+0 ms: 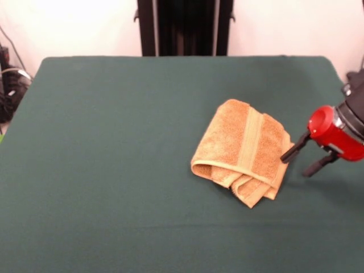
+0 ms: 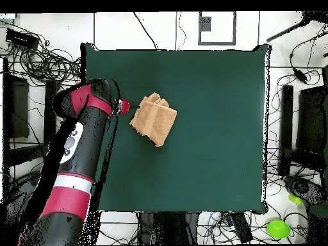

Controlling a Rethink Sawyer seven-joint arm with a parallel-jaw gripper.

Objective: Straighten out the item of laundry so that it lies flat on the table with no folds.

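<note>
The orange-tan towel [image 1: 242, 151] lies folded over on itself on the green table [image 1: 114, 159], right of centre in the front view. A paler band runs across its top layer, and several folded layers show at its near edge. My gripper [image 1: 296, 165] comes in from the right edge, low over the table. It is open, with one black finger [image 1: 291, 152] at the towel's right edge and the other off to the side over bare cloth. In the overhead view the towel [image 2: 154, 120] lies left of the table's [image 2: 218, 147] centre, with my gripper [image 2: 125, 106] beside its left corner.
A black frame [image 1: 185, 25] stands at the table's far side. Cables [image 1: 11, 85] lie off the table's left edge in the front view. In the overhead view the red and black arm [image 2: 77, 166] covers the table's left edge, and a green object [image 2: 278, 228] lies on the floor.
</note>
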